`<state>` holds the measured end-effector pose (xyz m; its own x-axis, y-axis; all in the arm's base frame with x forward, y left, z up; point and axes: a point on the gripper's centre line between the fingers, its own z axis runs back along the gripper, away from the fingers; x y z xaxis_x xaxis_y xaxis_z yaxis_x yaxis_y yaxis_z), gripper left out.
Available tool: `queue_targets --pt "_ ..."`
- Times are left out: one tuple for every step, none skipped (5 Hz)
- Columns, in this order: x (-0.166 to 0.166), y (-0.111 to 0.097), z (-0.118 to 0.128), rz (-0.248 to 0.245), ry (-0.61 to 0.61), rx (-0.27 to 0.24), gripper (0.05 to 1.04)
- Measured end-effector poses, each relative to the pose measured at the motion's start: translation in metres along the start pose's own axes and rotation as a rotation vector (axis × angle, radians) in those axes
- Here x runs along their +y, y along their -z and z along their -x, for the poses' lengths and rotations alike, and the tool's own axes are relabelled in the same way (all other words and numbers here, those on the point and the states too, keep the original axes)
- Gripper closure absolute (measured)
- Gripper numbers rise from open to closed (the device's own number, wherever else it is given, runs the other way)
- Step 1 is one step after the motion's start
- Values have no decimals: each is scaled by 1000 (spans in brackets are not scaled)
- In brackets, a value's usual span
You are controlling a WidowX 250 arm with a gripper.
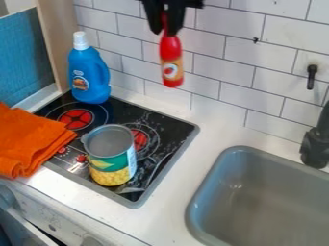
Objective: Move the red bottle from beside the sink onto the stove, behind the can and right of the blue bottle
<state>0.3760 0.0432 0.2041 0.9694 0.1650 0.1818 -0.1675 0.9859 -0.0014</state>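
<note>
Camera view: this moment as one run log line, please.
claw: holds red bottle by its top, raised | can: on stove | blue bottle: upright, stove's back corner | orange cloth: at stove's edge

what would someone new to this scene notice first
Probably the red bottle, held upright in the gripper in front of the white tiled wall. Next, the bright orange cloth at the left edge of the stove, and the blue bottle at the stove's back corner.
</note>
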Motion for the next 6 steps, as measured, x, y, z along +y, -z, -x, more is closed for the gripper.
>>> queue_targets --pt "26 6 -7 -39 -67 31 753" --pt "50 22 -11 -65 -116 113 753" --pt "71 30 -5 -107 -158 162 753" --pt "77 41 -6 -106 -159 173 753" --pt "85 41 -8 -78 -173 176 753" --pt "82 49 -8 -57 -161 169 753"
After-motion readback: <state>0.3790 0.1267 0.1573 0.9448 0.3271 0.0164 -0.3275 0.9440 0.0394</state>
